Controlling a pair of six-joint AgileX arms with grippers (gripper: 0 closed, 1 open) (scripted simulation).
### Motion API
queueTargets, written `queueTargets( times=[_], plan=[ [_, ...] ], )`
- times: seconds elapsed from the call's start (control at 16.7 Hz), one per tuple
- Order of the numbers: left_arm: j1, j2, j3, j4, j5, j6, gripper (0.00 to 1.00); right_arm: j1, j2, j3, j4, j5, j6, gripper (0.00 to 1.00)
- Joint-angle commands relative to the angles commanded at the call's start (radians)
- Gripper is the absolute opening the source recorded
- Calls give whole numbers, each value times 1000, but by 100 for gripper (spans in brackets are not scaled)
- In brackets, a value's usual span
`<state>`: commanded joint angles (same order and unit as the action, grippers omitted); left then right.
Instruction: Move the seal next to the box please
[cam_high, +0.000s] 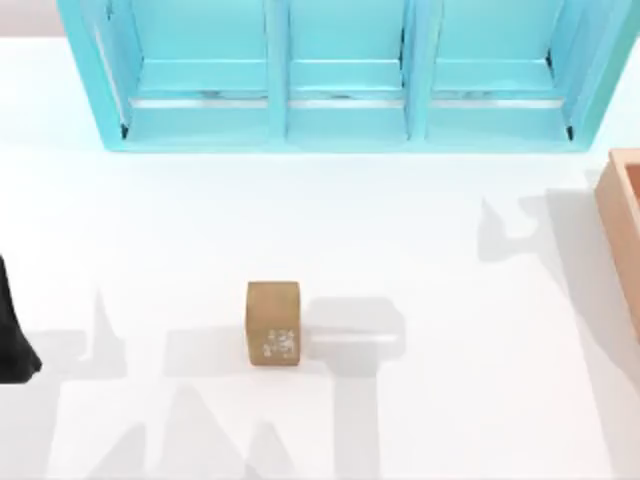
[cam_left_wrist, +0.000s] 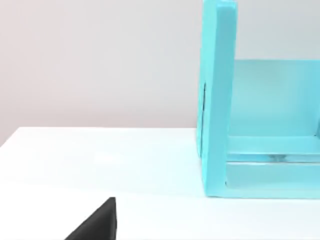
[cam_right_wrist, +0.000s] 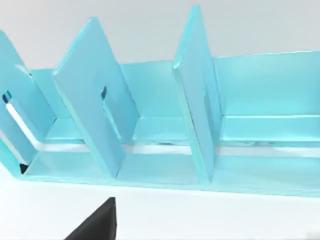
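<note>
From above, my left arm (cam_high: 12, 330) was a dark shape at the desk's left edge; whether its hand was spread or pressed together I could not tell. The seal (cam_high: 273, 322) stood alone on the white desk (cam_high: 450, 420), a little left of centre, nothing touching it. Its long axis ran toward and away from the shelf, and its speckled stamp face looked toward the near edge (the whitish marks were plain there). The box (cam_high: 624, 235) sat at the right edge, partly cut off, well apart from the seal, with bare desk between them. The turquoise shelf unit (cam_high: 345, 75) lined the far side, also well clear of the seal.

In the left wrist view, a dark corner of my left hand (cam_left_wrist: 95, 222) showed low over the desk, with the shelf's end wall (cam_left_wrist: 217, 100) ahead.

In the right wrist view, a similar dark corner of my right hand (cam_right_wrist: 95, 222) faced the shelf's three bays (cam_right_wrist: 165, 125); its opening I could not tell either.
</note>
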<state>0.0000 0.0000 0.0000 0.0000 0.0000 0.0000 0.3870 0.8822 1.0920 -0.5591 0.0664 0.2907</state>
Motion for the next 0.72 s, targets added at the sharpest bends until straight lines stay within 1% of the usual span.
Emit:
queueTargets(
  times=[0.42,0.72],
  plan=[
    [0,0,0,0,0,0,100,231,636,780,-359,-12,276,100],
    [0,0,0,0,0,0,100,364,1077,1216,-643,-31,444,100]
  ],
)
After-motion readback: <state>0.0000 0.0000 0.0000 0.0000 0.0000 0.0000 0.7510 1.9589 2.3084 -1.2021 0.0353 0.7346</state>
